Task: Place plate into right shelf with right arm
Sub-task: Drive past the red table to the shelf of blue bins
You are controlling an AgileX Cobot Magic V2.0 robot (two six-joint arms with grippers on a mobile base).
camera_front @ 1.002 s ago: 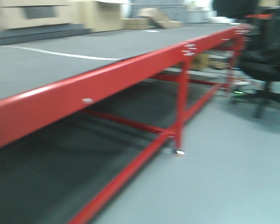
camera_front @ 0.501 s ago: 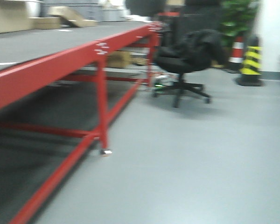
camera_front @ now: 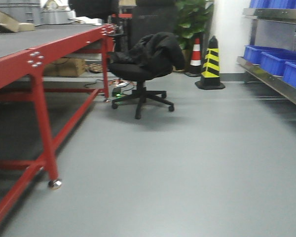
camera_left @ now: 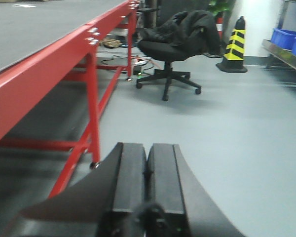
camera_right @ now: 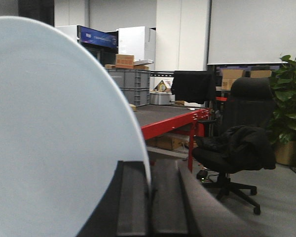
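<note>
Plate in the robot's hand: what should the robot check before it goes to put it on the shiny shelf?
1. Plate clamped in the right gripper: ok, its rim is pinched there.
2. Left gripper shut and empty: ok.
3. Right shelf in sight: ok, at the front view's right edge.
4. Free spot on it: cannot tell; the visible part holds blue bins.
5. Floor toward it bare: ok; the chair and striped cone stand farther back.
6. Robot facing the shelf: not ok; it shows only at the edge.
</note>
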